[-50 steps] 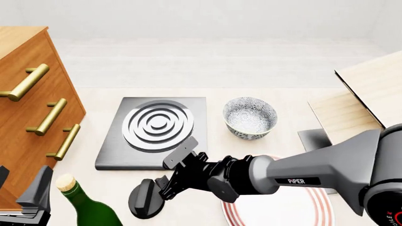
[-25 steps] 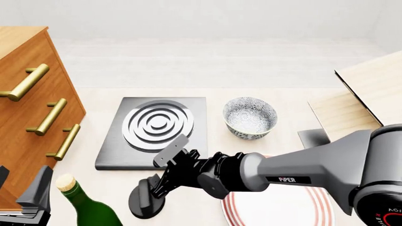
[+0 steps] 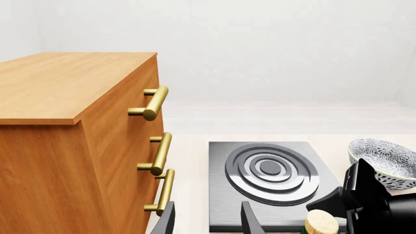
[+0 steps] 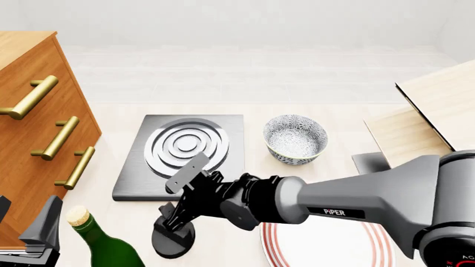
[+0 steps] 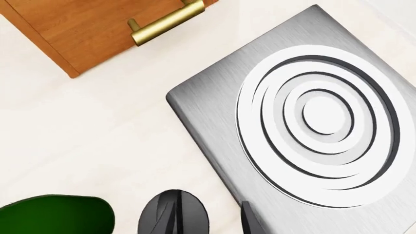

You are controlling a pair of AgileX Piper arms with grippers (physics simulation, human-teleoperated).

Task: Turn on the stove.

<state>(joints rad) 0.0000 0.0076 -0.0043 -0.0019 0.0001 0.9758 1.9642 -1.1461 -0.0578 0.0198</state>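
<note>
Your stove point(image 4: 186, 153), dark-grey with silver rings, lies flat on the surface; its black knob point(image 4: 173, 238) (ridge direction unclear) sits just nearer, under your right fingers point(image 4: 178, 194), seemingly spread, nothing grasped

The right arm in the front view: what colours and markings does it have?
The right arm has a smooth grey tube link with white "PIPER" lettering, rounded black joints, and a black tool with flat grey finger plates. A red mark shows at the picture's corner.
</note>
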